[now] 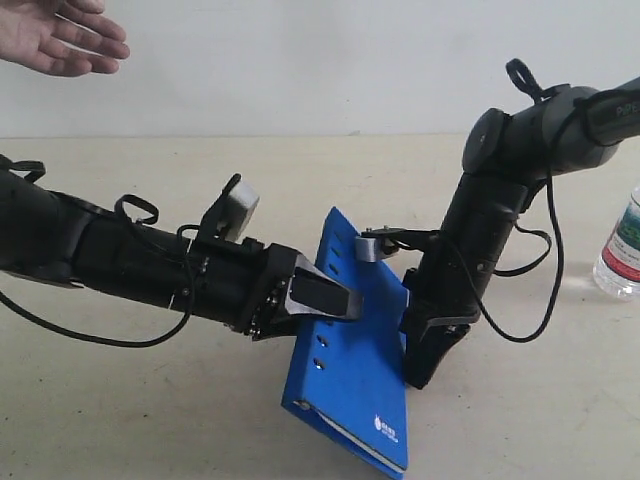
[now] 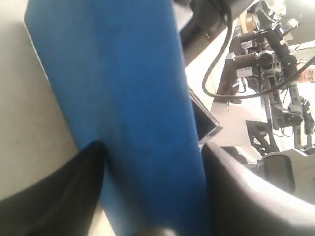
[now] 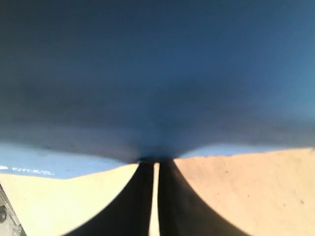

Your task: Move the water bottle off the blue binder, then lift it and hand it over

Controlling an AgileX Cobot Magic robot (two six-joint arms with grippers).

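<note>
The blue binder (image 1: 358, 360) is tilted, its far end raised and its near end low by the table's front edge. My left gripper (image 1: 335, 297) is closing on its left edge, near the small holes; in the left wrist view the blue binder (image 2: 128, 98) fills the gap of the left gripper (image 2: 152, 152). My right gripper (image 1: 428, 355) is shut and sits at the binder's right edge. In the right wrist view the right gripper (image 3: 156, 164) has its tips against the blue binder (image 3: 157, 73). The water bottle (image 1: 622, 250) stands on the table at far right, off the binder.
A person's open hand (image 1: 62, 36) hovers at the top left, palm up. The beige table (image 1: 150, 400) runs back to a white wall. Cables hang from both arms. Other equipment shows beyond the binder in the left wrist view.
</note>
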